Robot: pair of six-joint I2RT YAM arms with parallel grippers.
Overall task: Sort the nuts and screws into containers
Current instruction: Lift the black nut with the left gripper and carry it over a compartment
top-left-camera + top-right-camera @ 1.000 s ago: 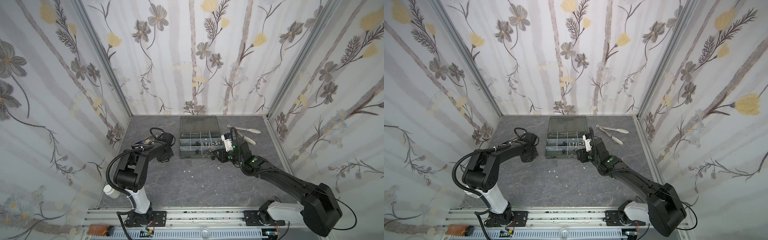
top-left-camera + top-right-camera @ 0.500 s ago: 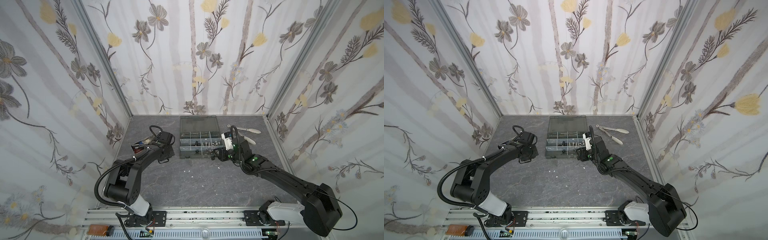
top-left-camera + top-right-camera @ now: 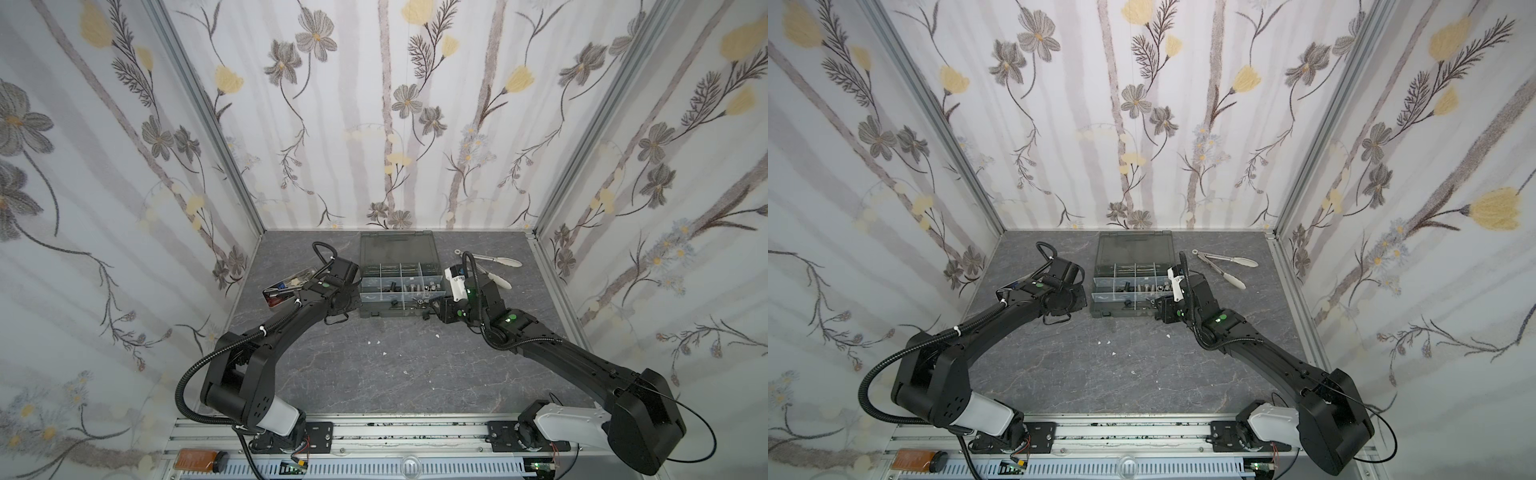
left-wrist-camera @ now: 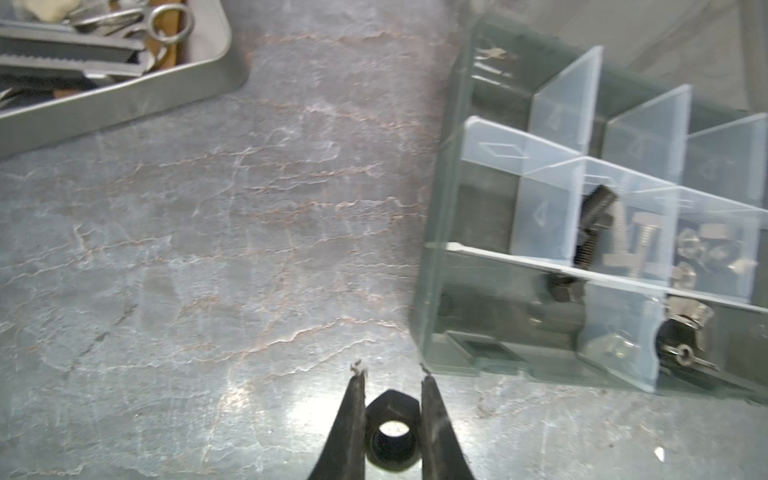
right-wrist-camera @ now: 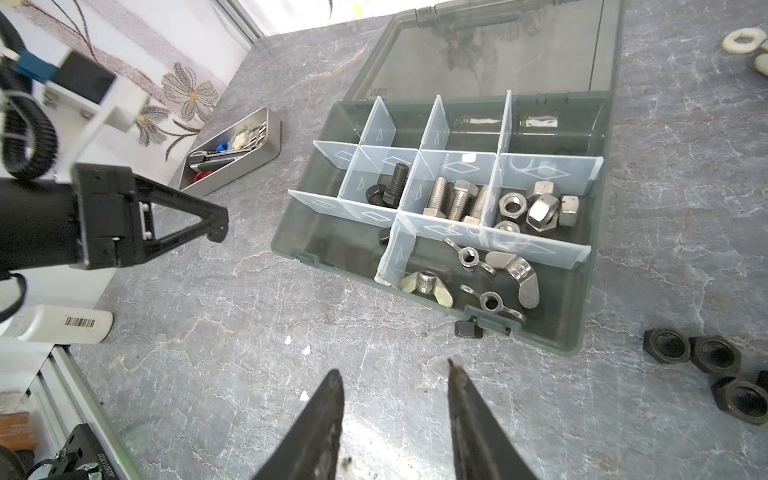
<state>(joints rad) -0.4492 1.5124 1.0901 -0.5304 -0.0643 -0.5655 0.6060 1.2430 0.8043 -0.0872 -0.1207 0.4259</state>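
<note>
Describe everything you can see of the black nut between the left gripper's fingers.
The black nut is a hexagonal ring of dull dark metal with a round bore, through which something bright shows. Its bore faces the left wrist camera. The left gripper is shut on it, its two dark fingers pressing opposite flats, tips reaching past it. It is outside the organizer box, near its wall. Whether it rests on the table or is lifted cannot be told.

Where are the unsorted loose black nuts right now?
In the right wrist view, the loose black nuts lie clustered on the table just off the organizer box's near corner, on the right arm's side.
</note>
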